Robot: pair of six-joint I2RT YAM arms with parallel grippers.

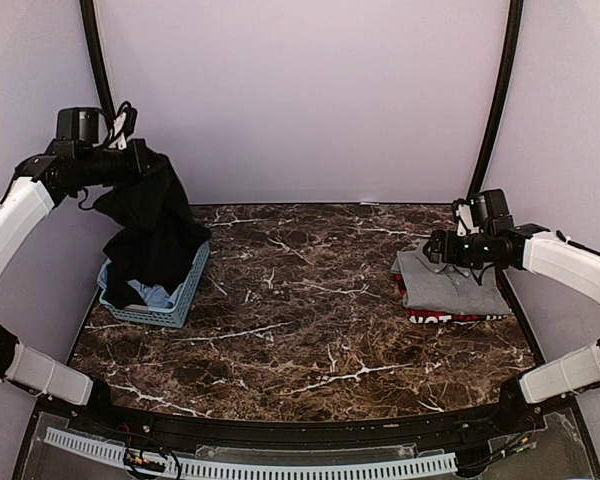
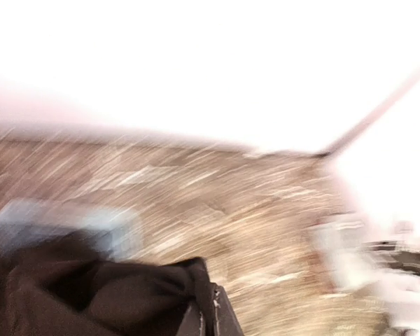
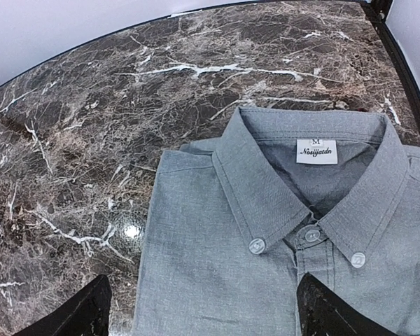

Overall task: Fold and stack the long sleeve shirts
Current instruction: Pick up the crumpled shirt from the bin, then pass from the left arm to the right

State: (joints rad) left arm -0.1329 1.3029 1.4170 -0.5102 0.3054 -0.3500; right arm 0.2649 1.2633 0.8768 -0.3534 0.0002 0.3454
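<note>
Gripping a bunch of the large plain black cloth shirt [image 1: 155, 225] with the left gripper [image 1: 132, 152], jaws clenched tight on the fabric, high above the light-blue plastic lattice basket [image 1: 185, 295]. Hanging from there in a long drape, lower end down inside the basket, on top of some pale blue cloth [image 1: 158, 296]. Little to read from the left wrist view: blurred throughout, only dark folds at the bottom edge.

Far to the right of the basket, across the brown veined marble tabletop [image 1: 310, 300]: a folded grey collared button-down shirt [image 3: 217, 266], lying flat on a red-edged shirt with white lettering [image 1: 445, 317]. Hovering just above that grey collar with the right gripper [image 3: 201, 301], fingers spread wide, nothing between them.

Likely trouble:
- Snagging the hem on the basket lattice and dragging or tipping the basket along.
- Losing a one-point pinch on heavy hanging cloth.
- Landing the shirt in a twisted heap, hard to spread.
- Possibly sweeping trailing cloth across the folded pile and knocking it askew.

In the way: the basket itself, right under the load, and the straight black frame pole [image 1: 93, 50] just behind and above the basket. Marble between basket and pile probably the place for laying out.
</note>
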